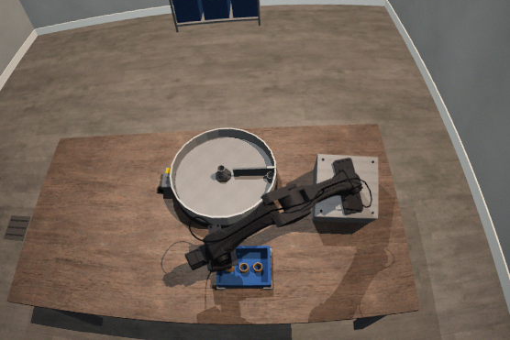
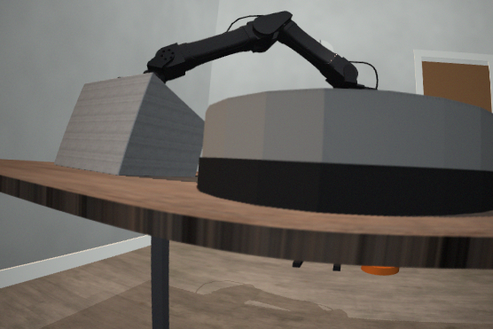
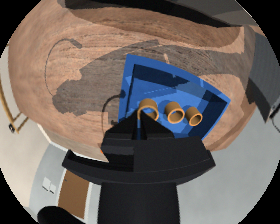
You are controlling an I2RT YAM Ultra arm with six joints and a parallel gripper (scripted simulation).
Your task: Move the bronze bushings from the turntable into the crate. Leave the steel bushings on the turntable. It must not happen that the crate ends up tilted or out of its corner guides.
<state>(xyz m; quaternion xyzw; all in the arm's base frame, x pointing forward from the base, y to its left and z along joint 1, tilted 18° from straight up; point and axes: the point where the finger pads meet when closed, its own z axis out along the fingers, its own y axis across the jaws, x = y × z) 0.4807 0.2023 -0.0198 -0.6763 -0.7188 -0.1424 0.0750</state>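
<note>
The blue crate (image 1: 244, 268) sits on the table in front of the turntable (image 1: 225, 179). Two bronze bushings (image 1: 250, 267) lie side by side in it; they also show in the wrist view (image 3: 184, 115). My gripper (image 1: 227, 265) hangs over the crate's left part, shut on a third bronze bushing (image 3: 147, 106) that sits at the fingertips (image 3: 147, 121) in the wrist view. On the turntable, one small grey steel bushing (image 1: 269, 175) lies near the right rim, at the end of a dark bar. In the exterior view the turntable's wall (image 2: 350, 149) hides the crate and the gripper.
The arm's grey pedestal (image 1: 346, 188) stands right of the turntable and the arm reaches across the turntable's front edge. A dark hub (image 1: 223, 173) rises at the turntable's centre. A small grey box with a yellow mark (image 1: 165, 180) sits at its left side.
</note>
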